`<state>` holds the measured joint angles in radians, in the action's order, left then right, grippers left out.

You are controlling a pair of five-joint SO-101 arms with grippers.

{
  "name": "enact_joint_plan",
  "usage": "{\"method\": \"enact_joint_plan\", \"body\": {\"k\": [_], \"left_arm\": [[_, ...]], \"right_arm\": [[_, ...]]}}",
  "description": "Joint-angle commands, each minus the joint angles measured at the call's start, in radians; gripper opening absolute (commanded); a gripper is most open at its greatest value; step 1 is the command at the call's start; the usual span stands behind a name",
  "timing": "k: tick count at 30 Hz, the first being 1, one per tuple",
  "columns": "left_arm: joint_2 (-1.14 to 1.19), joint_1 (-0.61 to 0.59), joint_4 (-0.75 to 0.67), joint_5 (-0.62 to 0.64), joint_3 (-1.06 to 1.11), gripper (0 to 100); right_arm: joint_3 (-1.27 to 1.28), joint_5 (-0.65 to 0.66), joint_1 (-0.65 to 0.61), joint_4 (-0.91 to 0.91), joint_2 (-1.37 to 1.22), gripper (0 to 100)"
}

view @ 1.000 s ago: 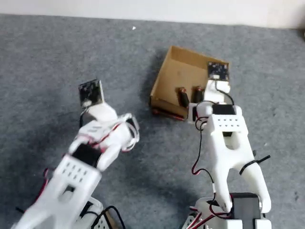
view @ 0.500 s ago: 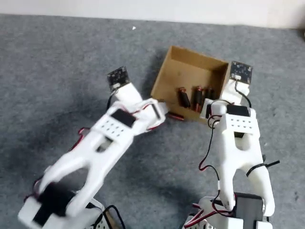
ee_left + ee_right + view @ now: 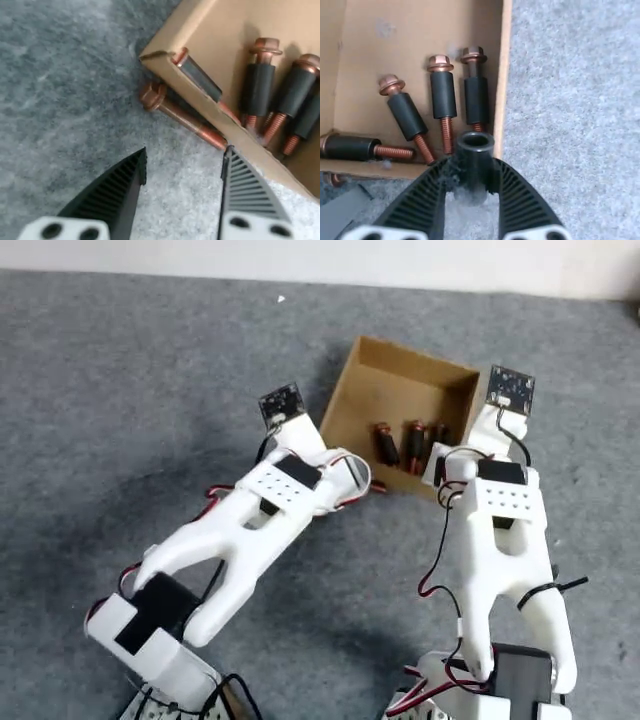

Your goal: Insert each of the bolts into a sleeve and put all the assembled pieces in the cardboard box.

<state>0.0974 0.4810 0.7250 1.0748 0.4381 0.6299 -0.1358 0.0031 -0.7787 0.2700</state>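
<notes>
one loose copper flanged bolt [image 3: 184,119] lies on the grey carpeted table [image 3: 150,370], outside the open brown cardboard box [image 3: 342,400] and pressed along the foot of its near wall, with the head toward the left corner. the left claw [image 3: 185,152] hangs just near of it, fingers spread wide. the shaft sits just beyond the fingertips, so this arm is plainly the nearer one. the bolt's long axis follows the box wall, and the line between the two fingers looks closer to along the shaft than across it. the wrist probably needs a turn before closing, and the wall leaves little room for the far finger. the right claw [image 3: 471,167] hovers over the near right corner of the box, pinching an upright black cylindrical sleeve [image 3: 476,150], bore open upward. four bolts already in black sleeves [image 3: 443,97] lie inside the box.
</notes>
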Motion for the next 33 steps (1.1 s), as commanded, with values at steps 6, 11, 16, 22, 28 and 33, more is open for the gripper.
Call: {"method": "enact_joint_plan", "body": {"k": [6, 11, 16, 22, 28, 33], "left_arm": [[0.196, -0.048, -0.106, 0.011, -0.137, 26], [0.357, -0.061, 0.018, 0.011, -0.374, 26], [0.493, -0.062, 0.169, 0.025, -0.581, 26], [0.602, -0.09, 0.307, 0.066, -0.75, 23], [0.642, -0.122, 0.334, 0.066, -0.809, 1], [0.638, -0.133, 0.336, 0.063, -0.809, 1]], "right_arm": [[-0.005, -0.006, 0.027, 0.021, 0.058, 0.5], [-0.007, -0.006, 0.027, 0.021, 0.058, 0.5], [-0.007, -0.006, 0.027, 0.021, 0.058, 0.5], [-0.007, -0.005, 0.025, 0.021, 0.058, 0.5], [-0.004, -0.005, 0.024, 0.021, 0.058, 0.5], [-0.002, -0.005, 0.022, 0.019, 0.058, 0.5]]}}
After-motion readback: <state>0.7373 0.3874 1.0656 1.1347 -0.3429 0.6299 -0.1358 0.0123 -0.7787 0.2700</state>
